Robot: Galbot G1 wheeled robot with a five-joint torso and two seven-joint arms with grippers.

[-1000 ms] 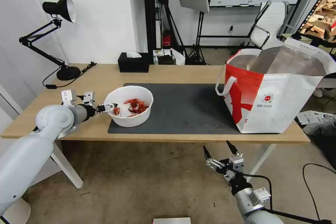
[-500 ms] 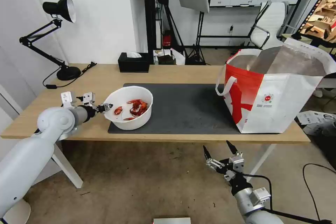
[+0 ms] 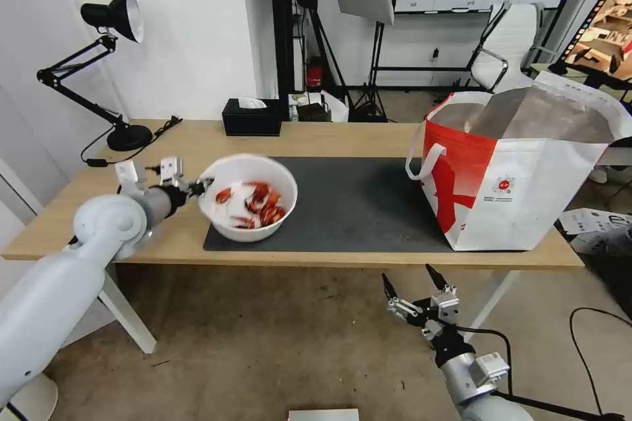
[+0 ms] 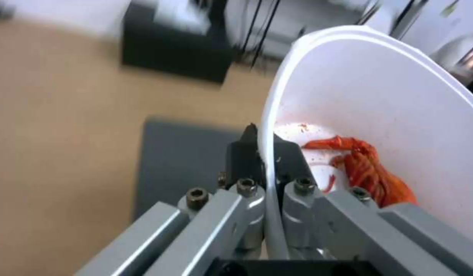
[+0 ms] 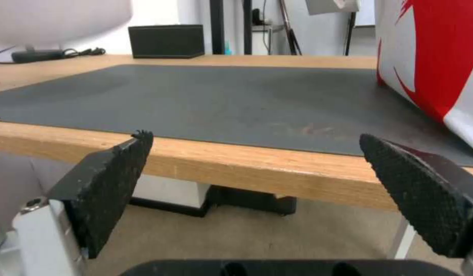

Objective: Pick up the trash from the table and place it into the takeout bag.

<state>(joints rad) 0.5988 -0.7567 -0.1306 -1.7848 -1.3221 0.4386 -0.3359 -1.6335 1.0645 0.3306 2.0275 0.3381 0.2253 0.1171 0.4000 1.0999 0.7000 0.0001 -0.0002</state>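
Lifted, tilted bowl [image 3: 249, 205] (rim pinched) in left pincer [image 3: 203, 185], bag logo [image 3: 503, 185] unreadable

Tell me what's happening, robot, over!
Left gripper shut on bowl rim, bowl tilted up off the mat. Right gripper open, low before the table. Takeout bag open on the right; path clear.

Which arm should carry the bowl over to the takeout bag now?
Left, most likely. The left gripper is shut on the white bowl's rim, tilting it. The right gripper hangs open below the table edge, holding nothing, though nearer the takeout bag.
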